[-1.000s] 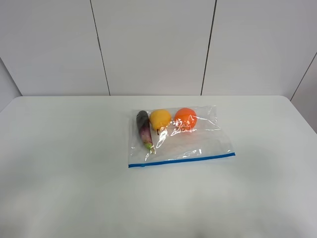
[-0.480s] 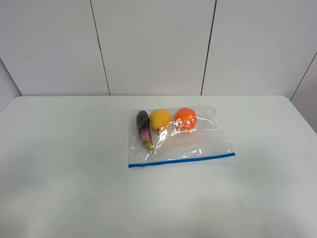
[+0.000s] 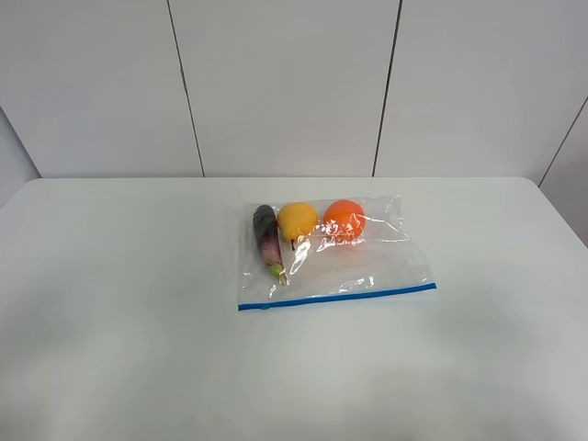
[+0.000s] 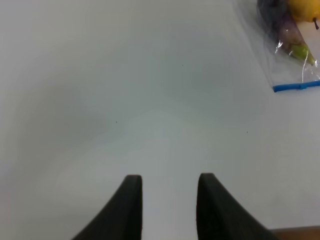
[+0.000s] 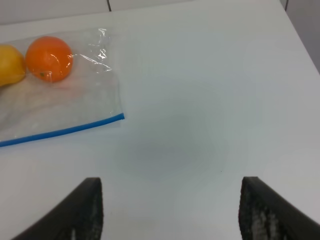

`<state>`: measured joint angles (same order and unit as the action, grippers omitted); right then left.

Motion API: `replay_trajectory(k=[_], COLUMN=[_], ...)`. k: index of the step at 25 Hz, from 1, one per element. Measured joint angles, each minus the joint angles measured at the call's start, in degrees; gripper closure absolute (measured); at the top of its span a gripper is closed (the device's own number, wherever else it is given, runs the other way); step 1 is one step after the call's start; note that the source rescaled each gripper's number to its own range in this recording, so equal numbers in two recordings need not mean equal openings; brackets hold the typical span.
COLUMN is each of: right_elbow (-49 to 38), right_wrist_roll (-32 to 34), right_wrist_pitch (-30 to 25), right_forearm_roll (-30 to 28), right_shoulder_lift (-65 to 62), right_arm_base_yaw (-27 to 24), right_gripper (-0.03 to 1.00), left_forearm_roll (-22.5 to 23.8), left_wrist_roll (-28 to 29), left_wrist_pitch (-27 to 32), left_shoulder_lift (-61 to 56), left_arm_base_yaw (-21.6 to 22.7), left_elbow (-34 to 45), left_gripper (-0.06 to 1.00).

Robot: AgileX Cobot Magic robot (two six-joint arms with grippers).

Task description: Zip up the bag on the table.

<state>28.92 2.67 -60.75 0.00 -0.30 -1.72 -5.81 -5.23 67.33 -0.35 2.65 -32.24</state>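
The clear bag (image 3: 331, 253) lies flat on the white table (image 3: 138, 276), a little right of the middle. Its blue zipper strip (image 3: 337, 297) runs along the near edge. Inside, at the far end, lie a purple eggplant (image 3: 267, 239), a yellow fruit (image 3: 297, 220) and an orange (image 3: 344, 220). Neither gripper shows in the exterior view. My left gripper (image 4: 170, 182) is open and empty over bare table, with the strip's end (image 4: 297, 86) well off to one side. My right gripper (image 5: 171, 182) is wide open and empty, apart from the bag (image 5: 65, 107) and its strip (image 5: 62, 131).
A white panelled wall (image 3: 285, 83) stands behind the table's far edge. The table's rounded right corner (image 3: 542, 188) is at the back right. A brown strip past the table's edge (image 4: 295, 234) shows in the left wrist view.
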Motion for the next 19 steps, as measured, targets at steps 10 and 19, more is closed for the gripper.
replay_trajectory(k=[10, 19], right_elbow=[0.0, 0.0], right_wrist_roll=[0.0, 0.0], right_wrist_pitch=[0.5, 0.8], right_forearm_roll=[0.0, 0.0], right_shoulder_lift=[0.0, 0.0], right_arm_base_yaw=[0.0, 0.0], right_gripper=[0.01, 0.01], left_forearm_roll=[0.0, 0.0], left_wrist_roll=[0.0, 0.0], left_wrist_pitch=[0.0, 0.0], left_shoulder_lift=[0.0, 0.0], left_arm_base_yaw=[0.0, 0.0], left_elbow=[0.0, 0.0], left_gripper=[0.17, 0.17])
